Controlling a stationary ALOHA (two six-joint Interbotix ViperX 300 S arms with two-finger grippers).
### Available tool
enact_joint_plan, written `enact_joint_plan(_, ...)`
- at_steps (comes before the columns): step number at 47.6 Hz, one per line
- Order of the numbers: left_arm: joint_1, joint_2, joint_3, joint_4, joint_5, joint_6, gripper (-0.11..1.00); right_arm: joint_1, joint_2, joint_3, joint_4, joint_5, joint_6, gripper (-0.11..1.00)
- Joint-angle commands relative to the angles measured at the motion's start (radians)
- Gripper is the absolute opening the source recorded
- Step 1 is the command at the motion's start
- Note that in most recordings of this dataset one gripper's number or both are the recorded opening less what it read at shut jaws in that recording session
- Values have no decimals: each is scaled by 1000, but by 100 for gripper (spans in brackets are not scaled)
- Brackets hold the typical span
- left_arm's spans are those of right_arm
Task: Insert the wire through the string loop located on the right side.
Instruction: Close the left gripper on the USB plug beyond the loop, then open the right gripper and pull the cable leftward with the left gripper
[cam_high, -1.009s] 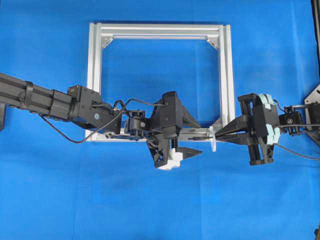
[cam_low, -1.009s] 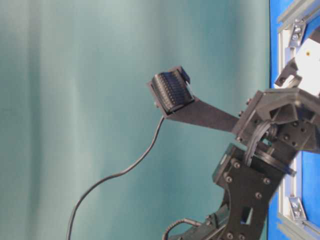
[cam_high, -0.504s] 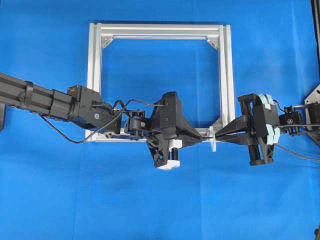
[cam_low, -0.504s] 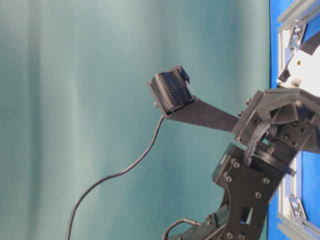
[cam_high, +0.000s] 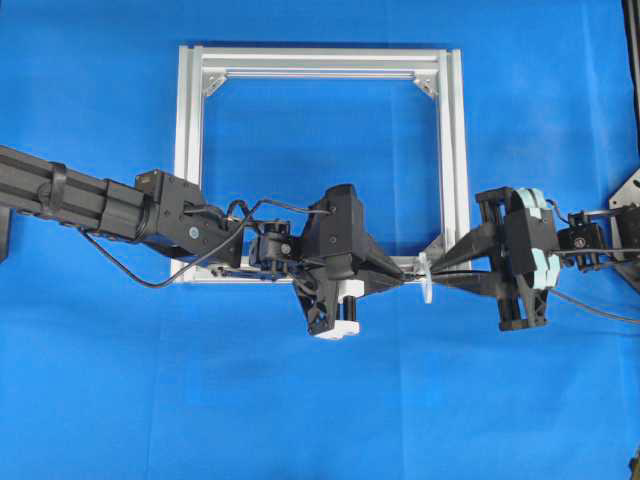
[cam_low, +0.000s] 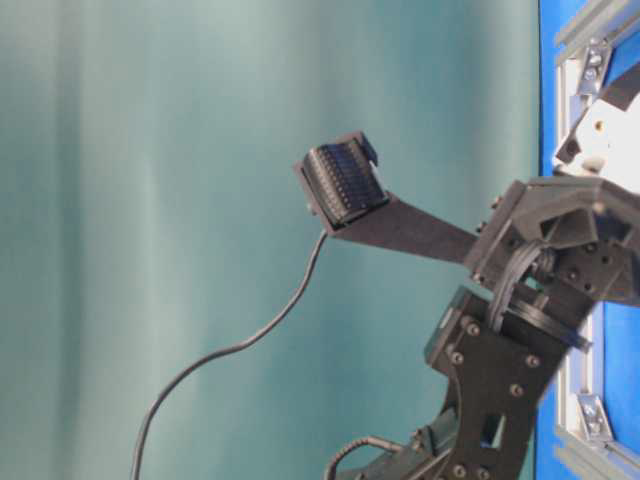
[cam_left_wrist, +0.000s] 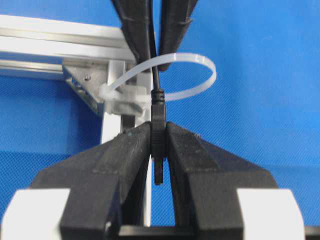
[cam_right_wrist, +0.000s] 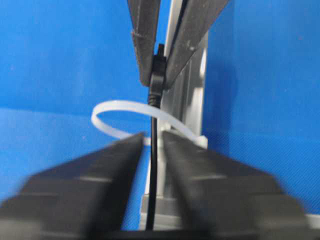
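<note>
On my overhead view, a square frame of silver aluminium bars (cam_high: 318, 60) lies flat on a bright blue table covering (cam_high: 320, 400). My two black robot arms meet at the frame's lower right corner.

My left gripper (cam_left_wrist: 159, 142) reaches in from the left. Its two black fingers (cam_left_wrist: 120, 160) are pressed together on the small black cylindrical plug at the end of the thin black wire (cam_left_wrist: 158, 125). The plug stands squeezed between the finger pads, with its end poking out toward the camera.

From the plug, the wire runs straight away through the white translucent string loop (cam_left_wrist: 192, 75). That loop is a thin band fixed by a small white block to the frame's corner, beside a silver triangular bracket (cam_left_wrist: 82, 82). The wire passes inside the ring, not beside it.

My right gripper (cam_right_wrist: 150, 150) faces the left one from the opposite side of the loop. Its two black fingers (cam_right_wrist: 100, 175) stand a little apart, either side of the wire; I cannot tell whether they touch it.

The table-level view shows the ribbed black wrist camera (cam_low: 342, 185) of an arm against a teal backdrop (cam_low: 150, 200), with a black cable (cam_low: 240, 345) curving below it.
</note>
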Motion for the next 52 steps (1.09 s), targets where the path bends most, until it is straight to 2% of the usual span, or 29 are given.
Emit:
enact_joint_plan(1, 2, -23, -23, 2, -5, 2, 8, 0, -8, -15, 3, -2, 6, 35)
enact_joint_plan(9, 2, -23, -23, 2, -3, 2, 8, 0, -8, -18, 8, 6, 3, 85)
enact_joint_plan(12, 2, -25, -21, 2, -3, 2, 8, 0, -8, -20, 8, 11, 2, 95)
enact_joint_plan(18, 2, -25, -21, 2, -5, 2, 8, 0, -8, -21, 8, 17, 2, 91)
enact_joint_plan(31, 2, -64, 18, 3, -3, 8, 8, 0, -8, -21, 8, 18, 2, 92)
enact_joint_plan(42, -6, -167, 150, 2, -3, 18, 8, 2, -8, -23, 6, 20, 0, 92)
enact_joint_plan(52, -15, -301, 341, 3, -11, 14, 8, 8, -8, -29, 6, 20, 2, 92)
